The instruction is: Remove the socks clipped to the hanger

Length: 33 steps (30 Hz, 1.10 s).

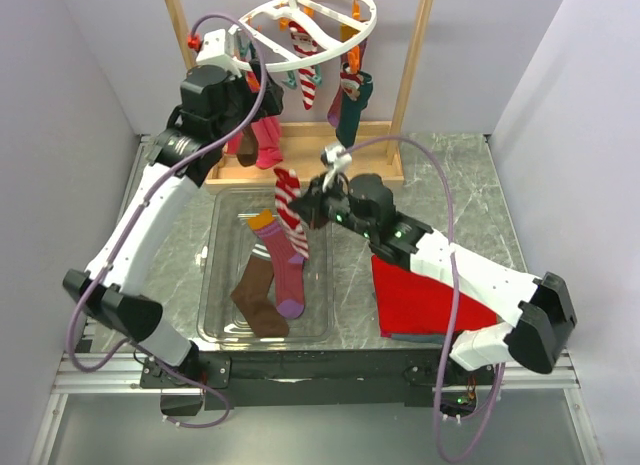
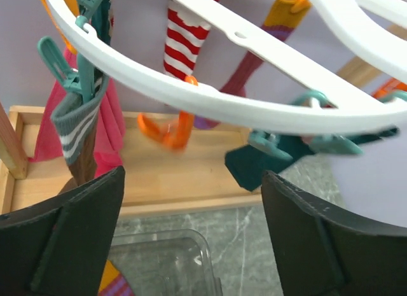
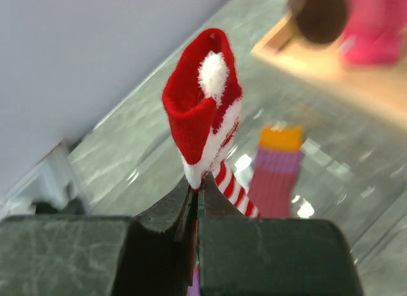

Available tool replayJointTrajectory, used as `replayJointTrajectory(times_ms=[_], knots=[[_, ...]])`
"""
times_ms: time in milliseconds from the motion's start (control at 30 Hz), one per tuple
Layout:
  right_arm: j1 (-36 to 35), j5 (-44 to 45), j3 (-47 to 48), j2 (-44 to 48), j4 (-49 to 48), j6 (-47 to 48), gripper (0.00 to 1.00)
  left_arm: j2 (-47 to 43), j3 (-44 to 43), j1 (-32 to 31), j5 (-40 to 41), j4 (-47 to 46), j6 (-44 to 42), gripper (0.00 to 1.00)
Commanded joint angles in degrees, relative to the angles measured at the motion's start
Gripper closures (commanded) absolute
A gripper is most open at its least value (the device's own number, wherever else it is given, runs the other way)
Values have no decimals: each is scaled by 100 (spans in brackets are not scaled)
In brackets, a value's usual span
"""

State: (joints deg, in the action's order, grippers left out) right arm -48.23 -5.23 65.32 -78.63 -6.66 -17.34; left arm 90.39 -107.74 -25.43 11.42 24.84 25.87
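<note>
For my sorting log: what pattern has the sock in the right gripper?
Red-and-white stripes on the sock, best seen in the right wrist view.

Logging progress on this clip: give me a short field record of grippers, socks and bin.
left gripper: open, up by the hanger
right gripper: shut on striped sock, above the bin
in bin: brown sock, purple sock
on hanger: several socks clipped, one a teal sock

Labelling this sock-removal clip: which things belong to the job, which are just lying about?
Job: white hanger; clipped socks; held striped sock; brown sock and purple sock in the clear tray.
Lying about: red folded cloth; wooden stand.
</note>
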Motion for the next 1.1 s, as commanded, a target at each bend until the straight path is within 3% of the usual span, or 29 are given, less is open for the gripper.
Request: replayJointTrajectory(times_ms=[0, 233, 633, 867, 1067], knots=[[-178, -766, -616, 418, 253, -647, 100, -732, 323, -6, -438, -85, 164, 4], [-503, -1471, -1258, 436, -327, -1481, 100, -1664, 1245, -6, -1054, -32, 252, 2], [-881, -2236, -1873, 296, -1557, -2667, 100, -3887, 2907, -6, -1160, 258, 173, 1], [-715, -2209, -1400, -563, -1391, -2326, 100, -4416, 3093, -6, -747, 390, 86, 1], [-3, -2755, -820, -1828, -1692, -2538, 100, -4495, 3084, 3, -580, 486, -55, 1]])
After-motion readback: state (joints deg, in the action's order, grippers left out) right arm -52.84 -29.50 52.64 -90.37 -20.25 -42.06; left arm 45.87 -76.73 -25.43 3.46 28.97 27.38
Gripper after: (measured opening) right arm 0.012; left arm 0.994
